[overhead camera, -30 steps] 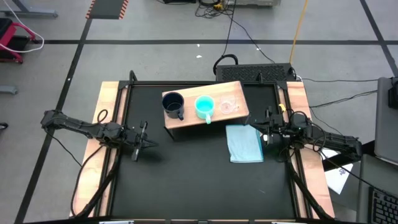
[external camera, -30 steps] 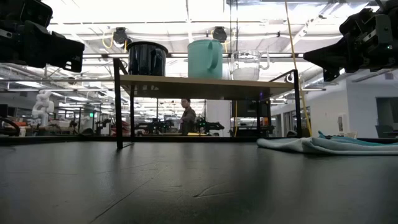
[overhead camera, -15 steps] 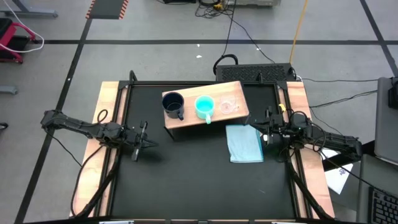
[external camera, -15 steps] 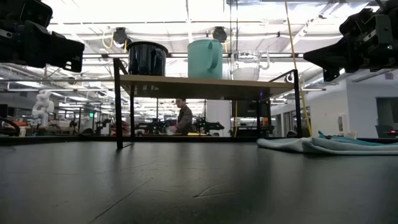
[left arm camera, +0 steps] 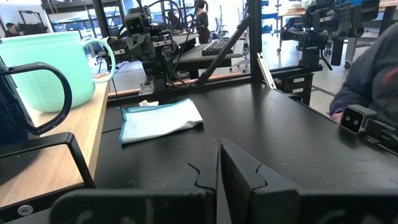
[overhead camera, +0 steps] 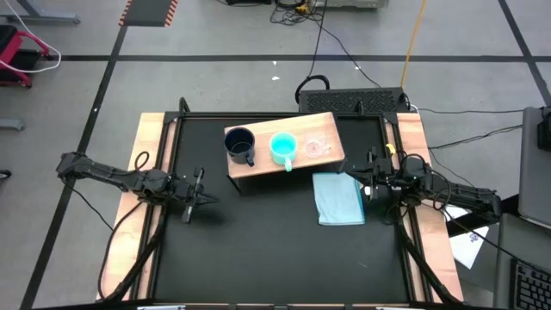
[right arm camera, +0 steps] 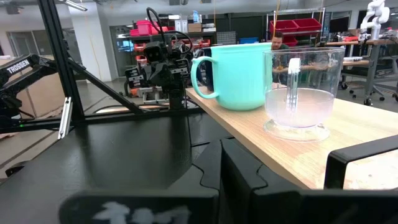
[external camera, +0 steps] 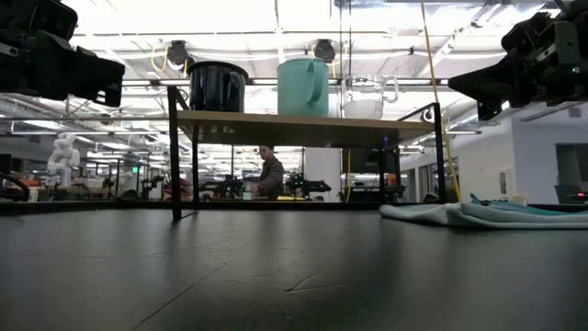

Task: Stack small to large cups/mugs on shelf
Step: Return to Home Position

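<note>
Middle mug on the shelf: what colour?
The middle mug is turquoise, clearest in the right wrist view.

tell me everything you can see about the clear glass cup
The clear glass cup is small and see-through, with a slim handle on one side and a wider, flared foot. Its lower part looks faintly pinkish. It stands upright on the light wooden shelf, last in the row at the shelf's right end in the high view. The turquoise mug is its neighbour, close by but apart. Only the shelf touches it.
</note>
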